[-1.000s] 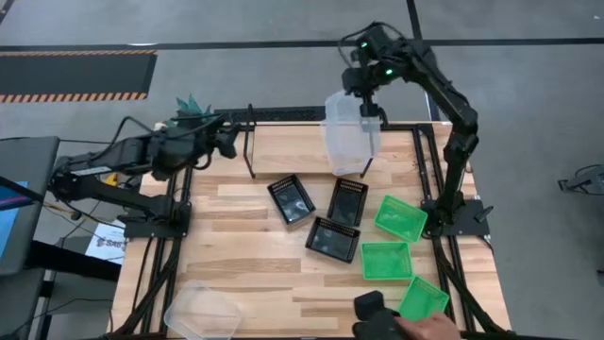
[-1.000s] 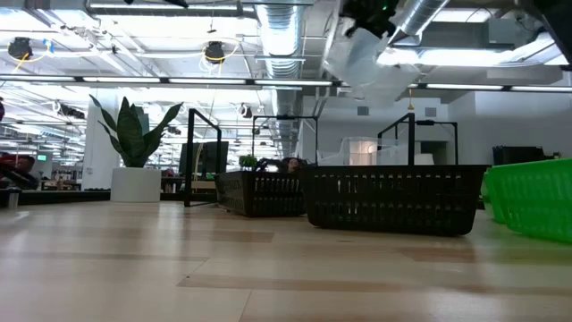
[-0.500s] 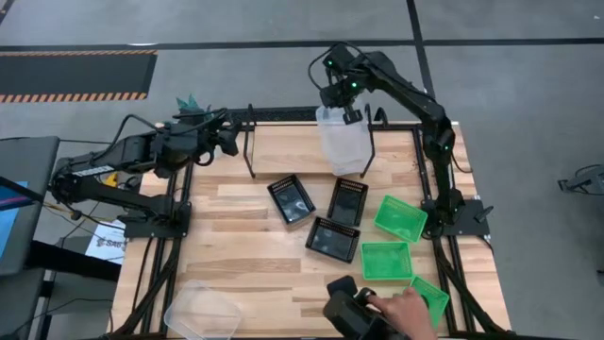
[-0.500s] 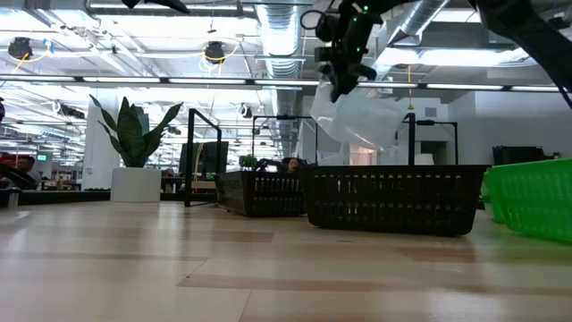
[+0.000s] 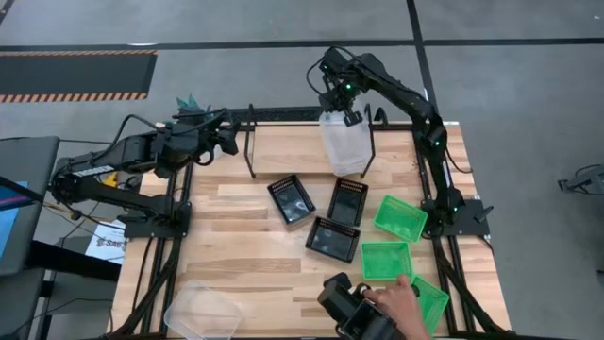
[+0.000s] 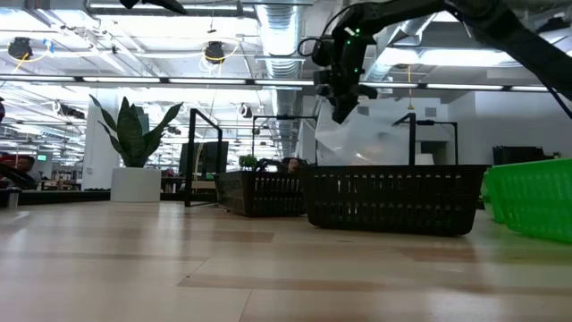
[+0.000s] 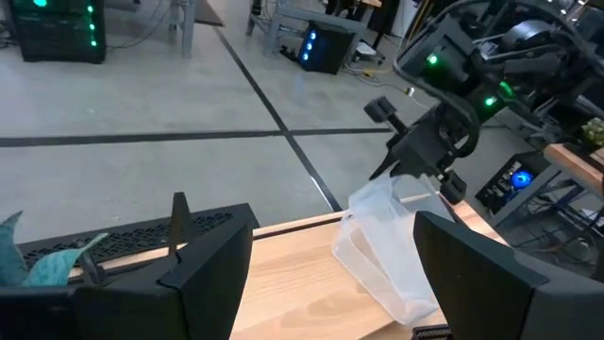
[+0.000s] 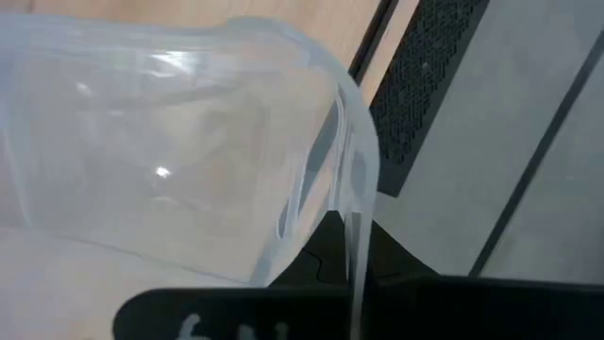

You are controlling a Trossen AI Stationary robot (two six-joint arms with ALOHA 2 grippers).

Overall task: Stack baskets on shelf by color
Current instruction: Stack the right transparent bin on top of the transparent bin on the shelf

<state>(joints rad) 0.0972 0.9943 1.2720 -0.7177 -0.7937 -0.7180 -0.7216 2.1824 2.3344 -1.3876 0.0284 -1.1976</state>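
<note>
My right gripper (image 5: 342,106) is shut on a clear basket (image 5: 345,144) above the shelf (image 5: 283,115), at the table's far edge between the black hoop frames (image 5: 369,142). The basket also shows in the low view (image 6: 380,134) and the left wrist view (image 7: 385,253). My left gripper (image 5: 225,138) is open and empty at the far left, beside the shelf. Three black baskets (image 5: 332,238) and three green baskets (image 5: 400,218) rest flat on the tabletop. Another clear basket (image 5: 201,312) lies at the near left corner. My right gripper holds the clear basket by the rim of its far end (image 8: 355,236), which runs in between the fingers. The fingers come from above, pointing down. The basket hangs tilted below them, its open side toward the near edge. I cannot tell whether its lower end touches the shelf.
A person's hand with a dark device (image 5: 363,304) is at the near edge beside the green baskets. A white plant pot with a green plant (image 6: 136,183) stands at the far left. Bare wood lies on the table's left half (image 5: 226,246).
My right gripper has carried the clear basket toward the table's left edge and down, from high above the shelf to just over it; the basket stays tilted in the hold. The person's hand has moved left along the near edge.
</note>
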